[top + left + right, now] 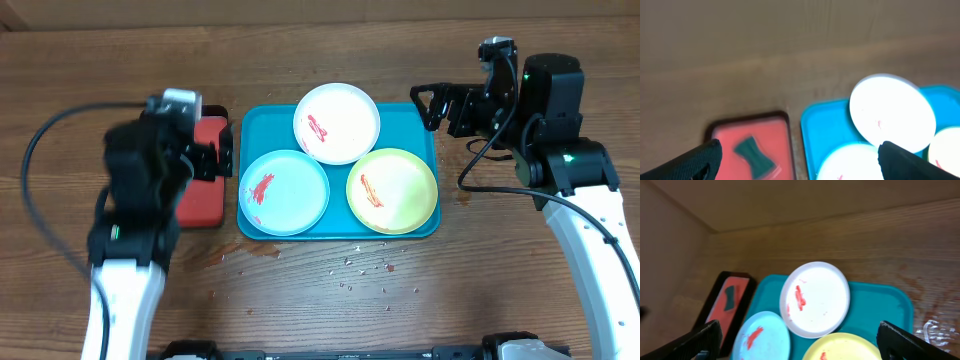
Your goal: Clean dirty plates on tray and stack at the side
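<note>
Three plates lie on the turquoise tray (pixel 265 130): a white plate (pixel 337 122) at the back, a light blue plate (pixel 285 192) front left and a yellow-green plate (pixel 392 190) front right. Each has a red sauce smear. My left gripper (pixel 222 152) hovers open and empty over the red tray, left of the turquoise tray. My right gripper (pixel 430 108) hovers open and empty at the tray's back right corner. The right wrist view shows the white plate (pixel 815 300), light blue plate (pixel 762 337) and yellow-green plate (pixel 845 347) between its fingers (pixel 807 341). The left wrist view is blurred; its fingers (pixel 800 160) are spread wide.
A smaller red tray (pixel 200 190) with a dark rim lies left of the turquoise tray and holds a dark green piece (pixel 754 155). Crumbs (pixel 360 265) are scattered on the wooden table in front of the tray. A black cable (pixel 40 140) loops at the left.
</note>
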Controlling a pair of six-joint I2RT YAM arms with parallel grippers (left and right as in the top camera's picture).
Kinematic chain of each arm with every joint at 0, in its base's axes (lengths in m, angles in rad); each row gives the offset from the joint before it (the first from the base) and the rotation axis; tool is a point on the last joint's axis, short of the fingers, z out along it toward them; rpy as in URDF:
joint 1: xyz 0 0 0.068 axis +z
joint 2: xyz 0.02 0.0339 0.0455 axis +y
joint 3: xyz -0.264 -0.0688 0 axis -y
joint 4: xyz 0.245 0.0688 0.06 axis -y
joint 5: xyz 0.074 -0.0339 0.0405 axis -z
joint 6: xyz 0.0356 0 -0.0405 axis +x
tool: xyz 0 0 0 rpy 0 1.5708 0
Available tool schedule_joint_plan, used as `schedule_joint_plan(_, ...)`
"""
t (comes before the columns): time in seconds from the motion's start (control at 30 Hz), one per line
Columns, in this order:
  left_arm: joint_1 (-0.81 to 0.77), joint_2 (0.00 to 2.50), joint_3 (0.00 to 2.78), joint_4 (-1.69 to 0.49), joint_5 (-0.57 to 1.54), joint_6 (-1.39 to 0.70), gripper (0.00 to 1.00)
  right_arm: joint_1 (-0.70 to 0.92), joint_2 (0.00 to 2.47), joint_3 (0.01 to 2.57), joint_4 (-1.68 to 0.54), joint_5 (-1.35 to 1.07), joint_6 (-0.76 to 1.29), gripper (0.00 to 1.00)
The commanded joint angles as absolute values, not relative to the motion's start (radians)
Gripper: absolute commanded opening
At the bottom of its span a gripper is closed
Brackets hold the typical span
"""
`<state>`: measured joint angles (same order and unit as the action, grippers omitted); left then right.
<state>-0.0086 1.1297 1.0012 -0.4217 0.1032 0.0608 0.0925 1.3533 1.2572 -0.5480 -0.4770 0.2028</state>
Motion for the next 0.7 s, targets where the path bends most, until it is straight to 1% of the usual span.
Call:
schedule_joint_plan(0.0, 0.039, 1.254, 1.12, -0.495, 0.04, -0.136, 1.0, 0.105, 1.364, 1.281, -0.527, -0.536, 0.246, 1.0)
schedule_joint_plan(0.07, 0.099, 1.329, 1.207, -0.582, 0.05, -0.207, 1.0, 0.107, 1.372, 1.286, -0.525, -0.533, 0.315, 1.0)
schedule_joint_plan(0.13, 0.159, 1.401, 1.29, -0.677, 0.056, -0.226, 1.0, 0.107, 1.386, 1.306, -0.554, -0.535, 0.343, 1.0)
schedule_joint_plan(0.27, 0.252, 1.523, 1.397, -0.81, 0.068, -0.225, 0.99, 0.12, 1.473, 1.452, -0.73, -0.531, 0.325, 1.0)
schedule_joint_plan(0.37, 0.284, 1.571, 1.403, -0.801, 0.134, -0.232, 1.0, 0.15, 1.551, 1.58, -0.867, -0.438, 0.306, 1.0)
schedule_joint_plan(0.43, 0.288, 1.601, 1.403, -0.793, 0.187, -0.26, 1.0, 0.185, 1.597, 1.642, -0.914, -0.354, 0.3, 1.0)
schedule_joint_plan(0.67, 0.287, 1.716, 1.403, -0.73, 0.234, -0.363, 1.0, 0.313, 1.65, 1.653, -0.79, -0.393, 0.285, 1.0)
